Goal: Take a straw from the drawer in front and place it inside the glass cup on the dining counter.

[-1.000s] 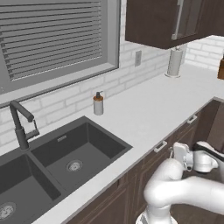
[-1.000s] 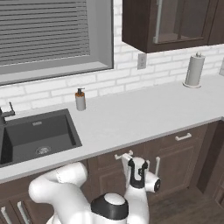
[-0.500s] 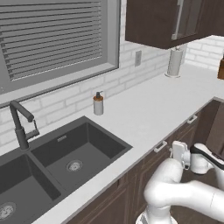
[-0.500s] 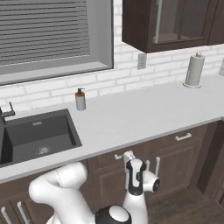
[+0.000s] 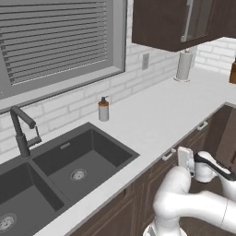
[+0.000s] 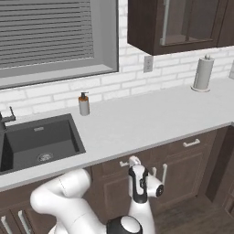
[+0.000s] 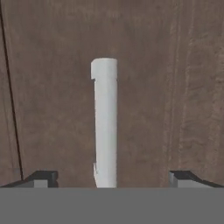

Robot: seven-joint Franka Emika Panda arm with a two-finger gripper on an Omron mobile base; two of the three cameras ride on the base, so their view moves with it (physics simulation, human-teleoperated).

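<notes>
1. Nearest to me, my gripper (image 7: pixel 109 177) has its two dark fingertips (image 7: pixel 43 177) spread wide apart with nothing between them; it is released.
2. Just past the fingertips in the hand view, a pale bar handle (image 7: pixel 104 122) runs along the middle of the gap, mounted on the dark brown wooden drawer (image 7: pixel 166 87) front.
3. In the right base view I see the hand raised in front of the dark cabinets, right under the counter edge, at the small handle (image 6: pixel 124 162) of the drawer (image 6: pixel 114 165).
4. In the left base view the hand sits by the drawer (image 5: pixel 156 165) front, just beside its handle (image 5: pixel 168 155).
5. Above the cabinets lies the white countertop (image 6: pixel 151 116), with the dark sink (image 6: pixel 39 139) set into it at the left.
6. Farther back a soap dispenser (image 6: pixel 83 104) stands near the brick wall, and a paper towel roll (image 6: pixel 203 73) stands at the far right.
7. I cannot see the drawer's contents: it is closed, so the straw's position is unknown to me.
</notes>
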